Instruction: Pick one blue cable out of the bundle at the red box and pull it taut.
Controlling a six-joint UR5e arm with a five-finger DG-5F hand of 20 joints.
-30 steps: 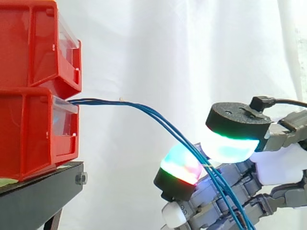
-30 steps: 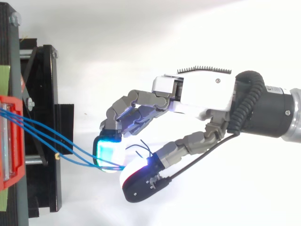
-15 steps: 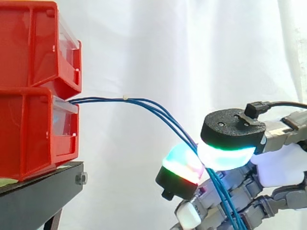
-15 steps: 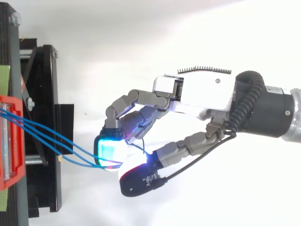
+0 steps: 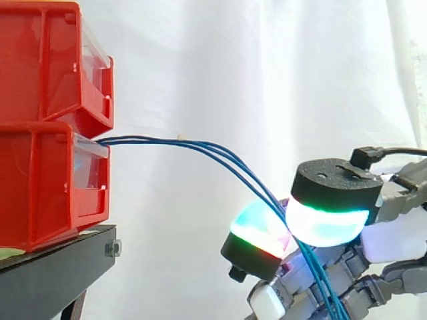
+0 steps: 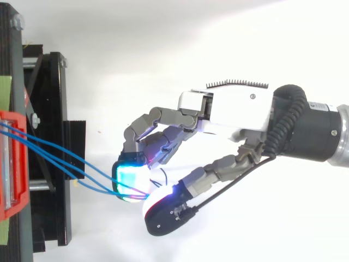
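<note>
Three thin blue cables (image 5: 220, 155) leave the front of the lower red bin (image 5: 47, 187) and sag down to the right into the hand (image 6: 234, 112). The hand comes in from the right. Its thumb pad (image 5: 327, 223), glowing white and green, and a cyan and red finger pad (image 5: 257, 230) are pressed together on the cables. Below the pinch the cables run on down past the curled fingers. From above, the cables (image 6: 65, 166) converge at the cyan pad (image 6: 130, 179). I cannot tell how many of them lie inside the pinch.
A second red bin (image 5: 47, 67) is stacked on the lower one. Both rest on a black stand (image 5: 53, 273) at the left, whose frame (image 6: 52, 136) lies under the cables. A white curtain hangs behind, with open space between bins and hand.
The thumb pad has come down against the finger pad, closing the gap on the cables. The hand has sunk a little and shifted slightly right, away from the bins.
</note>
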